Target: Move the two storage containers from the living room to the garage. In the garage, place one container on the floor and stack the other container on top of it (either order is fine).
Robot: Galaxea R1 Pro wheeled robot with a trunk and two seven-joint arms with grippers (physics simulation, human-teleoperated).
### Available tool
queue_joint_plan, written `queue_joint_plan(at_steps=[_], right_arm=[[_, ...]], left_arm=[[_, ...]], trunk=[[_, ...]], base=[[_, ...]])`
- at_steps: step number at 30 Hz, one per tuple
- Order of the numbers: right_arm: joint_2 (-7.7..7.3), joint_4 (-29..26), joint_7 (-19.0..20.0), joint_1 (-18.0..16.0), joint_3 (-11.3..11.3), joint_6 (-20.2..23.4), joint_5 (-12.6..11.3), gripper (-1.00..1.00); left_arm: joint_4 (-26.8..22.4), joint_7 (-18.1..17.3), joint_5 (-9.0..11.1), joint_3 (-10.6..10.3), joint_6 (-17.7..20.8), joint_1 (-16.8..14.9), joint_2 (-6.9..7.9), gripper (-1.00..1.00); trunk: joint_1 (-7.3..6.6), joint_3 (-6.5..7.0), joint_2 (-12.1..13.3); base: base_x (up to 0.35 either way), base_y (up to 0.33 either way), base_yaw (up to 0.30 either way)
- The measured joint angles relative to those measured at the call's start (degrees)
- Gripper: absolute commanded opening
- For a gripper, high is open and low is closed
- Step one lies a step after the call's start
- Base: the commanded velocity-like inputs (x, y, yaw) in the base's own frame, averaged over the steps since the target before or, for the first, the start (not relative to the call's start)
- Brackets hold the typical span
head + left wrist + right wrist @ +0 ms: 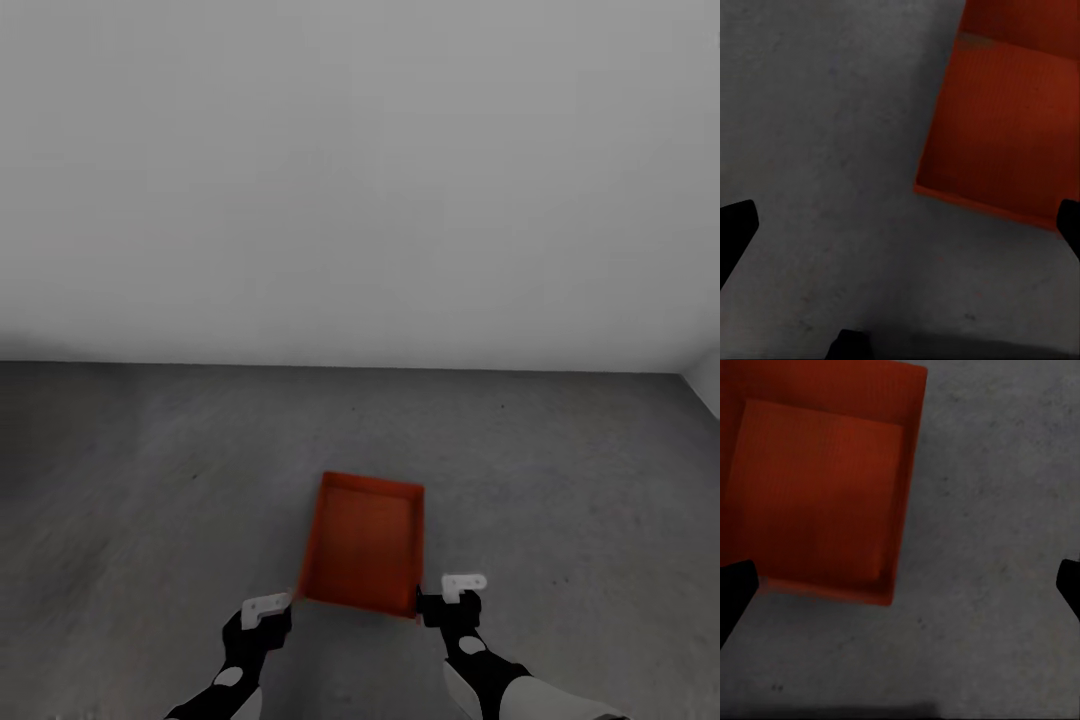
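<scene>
Both arms reach forward at the bottom of the head view, black with white fittings at the wrists. Left claw (pixel 285 603) sits at about 7 o'clock from the storage container (pixel 363 541), just beside its near left corner; right claw (pixel 432 603) sits at about 5 o'clock from it, against the near right corner. In the head view each seems to touch the bin's near edge, though whether either truly grips it I cannot tell.

From the left wrist view the two dark fingers (pixel 735 232) stand far apart, with bare floor (pixel 825 150) between them and the container (pixel 1005 120) off to one side, so that claw is spread wide and holds nothing. From the right wrist view the fingers (pixel 735 589) are likewise wide apart; the container's (pixel 817 480) corner reaches in between them, nothing pinched.

That red-orange bin is open-topped and empty, resting flat on the dark grey concrete floor (pixel 150 480) of the garage, its long side running away toward 12 o'clock. Beyond it, a plain white wall (pixel 360 180) meets the floor.
</scene>
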Motion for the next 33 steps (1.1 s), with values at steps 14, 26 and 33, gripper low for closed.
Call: queue_joint_plan(at_steps=[14,26,33], right_arm=[[-0.67,0.02,0.43,-0.01,0.07,0.13,0.21,1.00],[-7.03,1.72,0.39,0.01,0.24,0.92,-0.04,1.00],[-7.19,4.21,0.34,0.04,0.40,0.90,0.45,1.00]], left_arm=[[-0.27,-0.71,0.41,0.15,-0.15,0.00,0.41,1.00],[-0.95,-0.77,0.72,0.28,-0.41,0.00,4.07,1.00],[-0.79,-0.84,0.79,0.28,-0.28,-0.01,6.28,1.00]], trunk=[[-0.01,0.00,0.00],[-0.03,0.00,-0.01],[-0.03,-0.01,-0.01]], base=[[-0.256,0.139,0.000],[-0.020,0.006,0.000],[0.000,0.000,0.000]])
